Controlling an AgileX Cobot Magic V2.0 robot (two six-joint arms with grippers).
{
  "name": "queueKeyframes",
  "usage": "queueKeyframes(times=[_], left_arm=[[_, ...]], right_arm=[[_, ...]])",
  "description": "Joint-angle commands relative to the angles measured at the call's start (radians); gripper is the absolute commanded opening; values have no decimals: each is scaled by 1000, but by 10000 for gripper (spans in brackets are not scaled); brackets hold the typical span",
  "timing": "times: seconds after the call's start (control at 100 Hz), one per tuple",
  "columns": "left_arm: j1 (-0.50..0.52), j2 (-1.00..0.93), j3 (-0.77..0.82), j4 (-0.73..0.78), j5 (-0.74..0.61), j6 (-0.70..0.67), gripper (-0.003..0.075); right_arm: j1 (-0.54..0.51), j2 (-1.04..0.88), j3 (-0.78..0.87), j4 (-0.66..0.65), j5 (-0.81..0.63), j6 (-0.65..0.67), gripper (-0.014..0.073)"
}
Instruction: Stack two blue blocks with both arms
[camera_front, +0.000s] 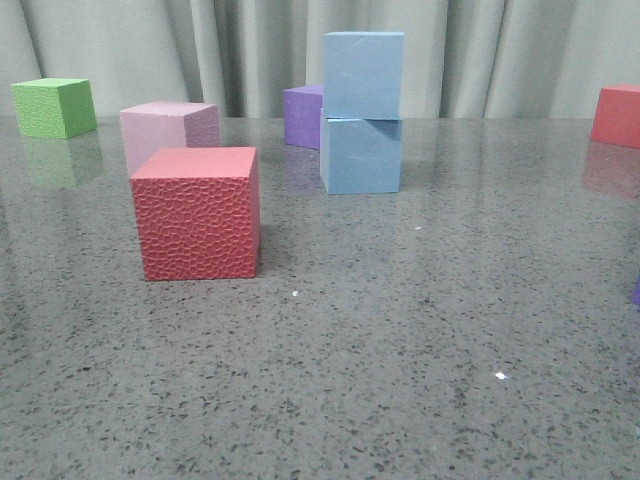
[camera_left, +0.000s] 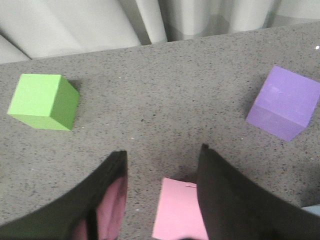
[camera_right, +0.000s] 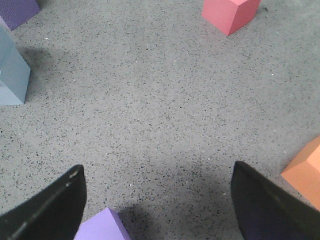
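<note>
Since the two blue blocks already stand one on the other at the far middle of the bench (camera_front: 420, 400), the upper blue block (camera_front: 363, 74) squarely over the lower blue block (camera_front: 361, 154), the stacking looks done. They appear to be matte foam: probably light, slightly yielding and grippy, best taken by two opposite flat faces, gently, as a nudge could topple the pair. A purple cube (camera_front: 301, 116) sits just behind them. The left tool (camera_left: 162, 200) is open and empty above a pink cube (camera_left: 177, 210); the right tool (camera_right: 157, 205) is spread wide, holding nothing.
</note>
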Motion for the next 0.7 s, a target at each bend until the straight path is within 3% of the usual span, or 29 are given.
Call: queueKeyframes(times=[0.0,0.28,0.69], left_arm=[[28,-84,-36,-22,12,56,314],[118,-188,44,-153,-37,125,314],[153,-555,643,-151,-318,93,314]], right_arm=[[-5,-11,-24,-15,-53,-6,592],[-5,-11,-24,-15,-46,-6,592],[-5,-11,-24,-14,-2,-6,592]])
